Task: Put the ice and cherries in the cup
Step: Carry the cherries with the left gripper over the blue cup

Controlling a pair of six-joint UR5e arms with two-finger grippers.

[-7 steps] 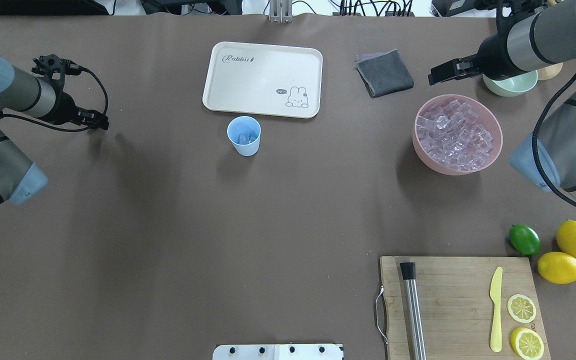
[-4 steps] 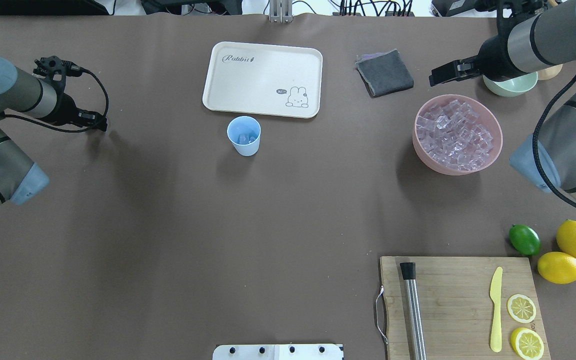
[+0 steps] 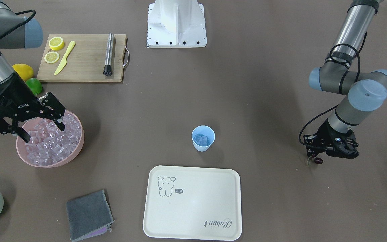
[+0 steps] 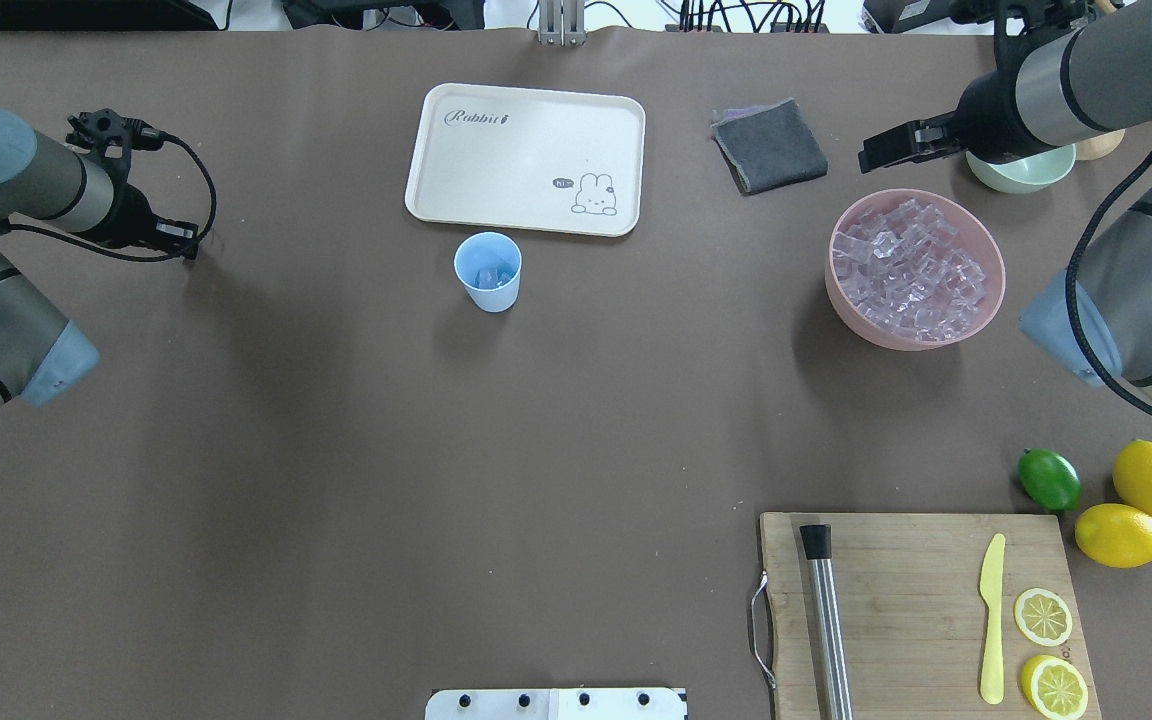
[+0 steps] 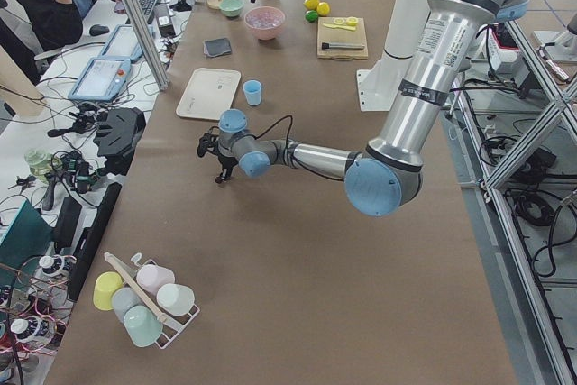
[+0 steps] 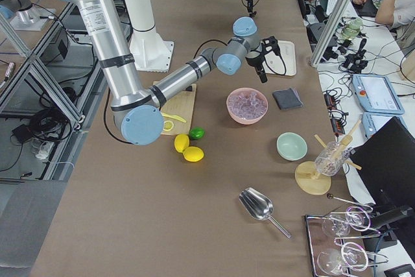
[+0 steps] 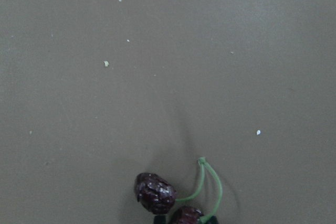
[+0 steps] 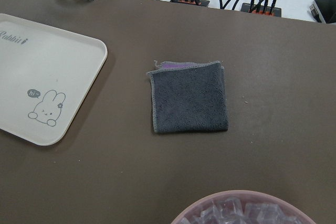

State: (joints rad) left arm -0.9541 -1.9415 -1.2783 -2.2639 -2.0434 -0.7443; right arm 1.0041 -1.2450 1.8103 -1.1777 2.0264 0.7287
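The cherries lie near the left end of the worktop, on its far half, right at the tips of the left hand. In the left wrist view the two dark fruits sit side by side at the bottom edge. Their green stems run away from the hand and meet in a joint. The hand is low over them, but no view shows its fingers plainly. I cannot tell whether it has clamped the pair or is only poised at them.

The cup stands upright at mid-worktop, just on the robot's side of the tray. A few cubes of ice already lie in its bottom. From the left hand the cup lies toward the right end, well apart, with bare worktop between. The left arm is far nearer the cherries, so this looks like its job: lift them, carry them sideways along the worktop, and drop them in from above the cup's mouth.

Near the right end, the pink bowl is heaped with more ice. The right hand hangs above the bowl's far side, released, fingers spread, apparently holding nothing.
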